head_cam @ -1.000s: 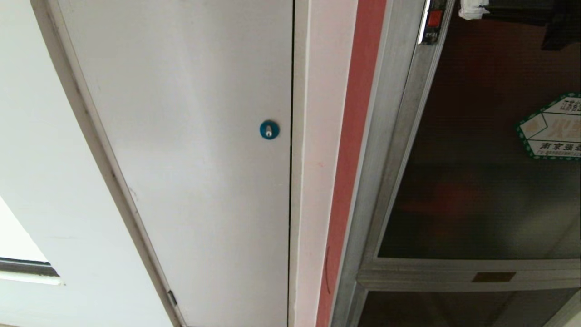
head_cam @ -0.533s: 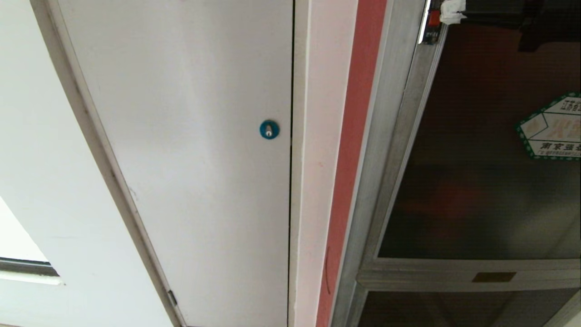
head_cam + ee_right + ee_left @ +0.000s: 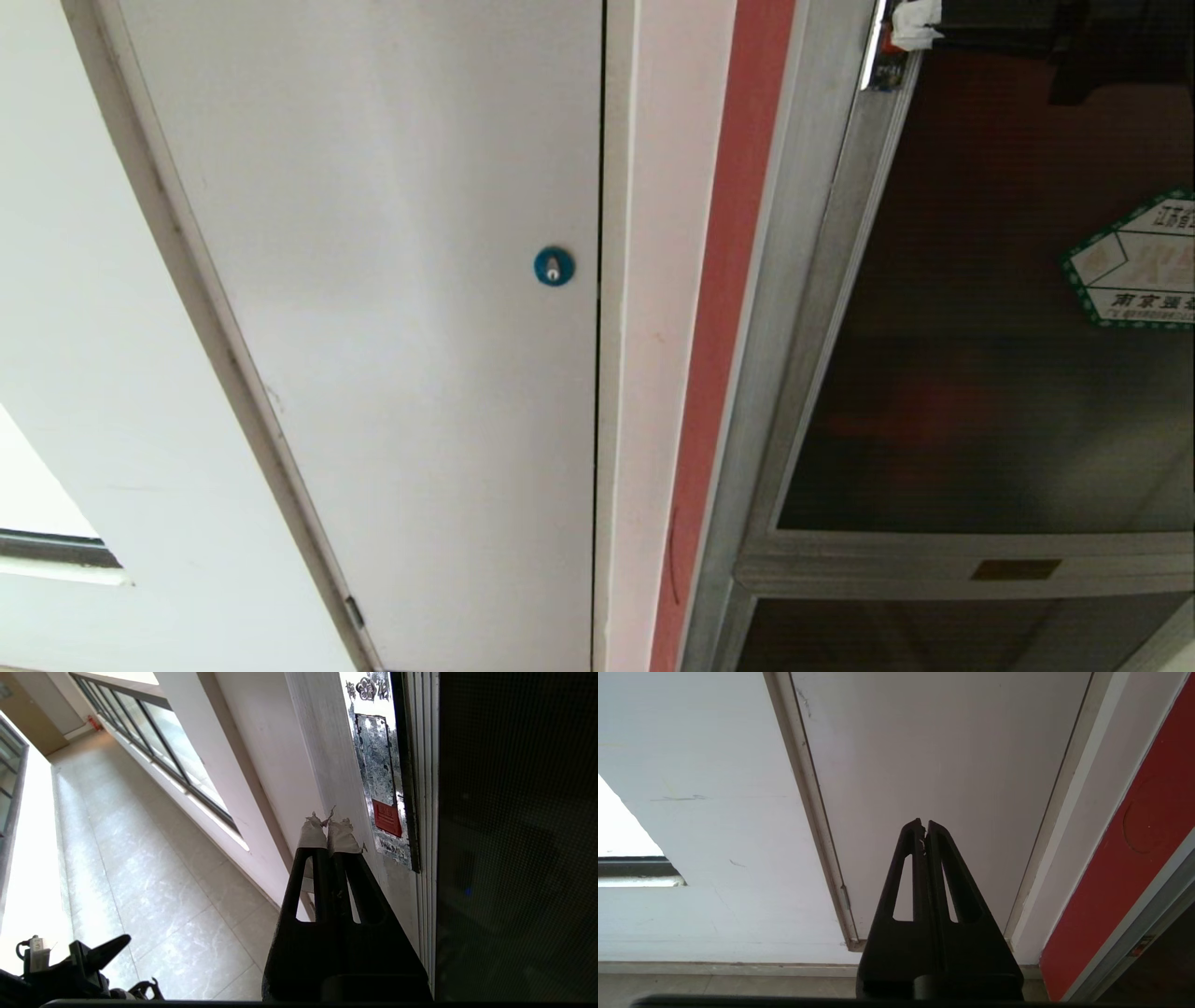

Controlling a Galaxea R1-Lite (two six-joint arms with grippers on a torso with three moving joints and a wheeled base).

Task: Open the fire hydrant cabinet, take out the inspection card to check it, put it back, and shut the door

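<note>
The door (image 3: 990, 308), a dark tinted glass panel in a silver metal frame, sits shut against the fire hydrant cabinet (image 3: 794, 308), filling the right side of the head view; its hexagonal green-bordered sticker (image 3: 1134, 271) lies at the right border. The small red latch (image 3: 387, 817) sits on the frame's left stile near the upper corner of the door, just beside the tape-wrapped tips of the right end effector (image 3: 328, 828), whose 2 fingers are pressed together and hold nothing. In the head view those taped tips (image 3: 913, 26) show, at the top border over the latch plate, with part of the effector's black body to their right; contact with the latch cannot be confirmed. The left end effector (image 3: 923, 828) hangs parked low before the plain white panel (image 3: 392, 280) with the blue round lock (image 3: 554, 266), fingers likewise pressed together and empty. The inspection card is not visible; presumably it is inside, behind the tinted glass. Handling judgement: the door is rigid and probably moderately heavy, the glass smooth, slippery and breakable, so force belongs on the metal, not the pane. The latch is small and stiff-looking; best hold is a fingertip press or hook at the latch, then a pull on the stile edge. The card, being a thin sheet, will likely flex and needs an edge pinch.
</note>
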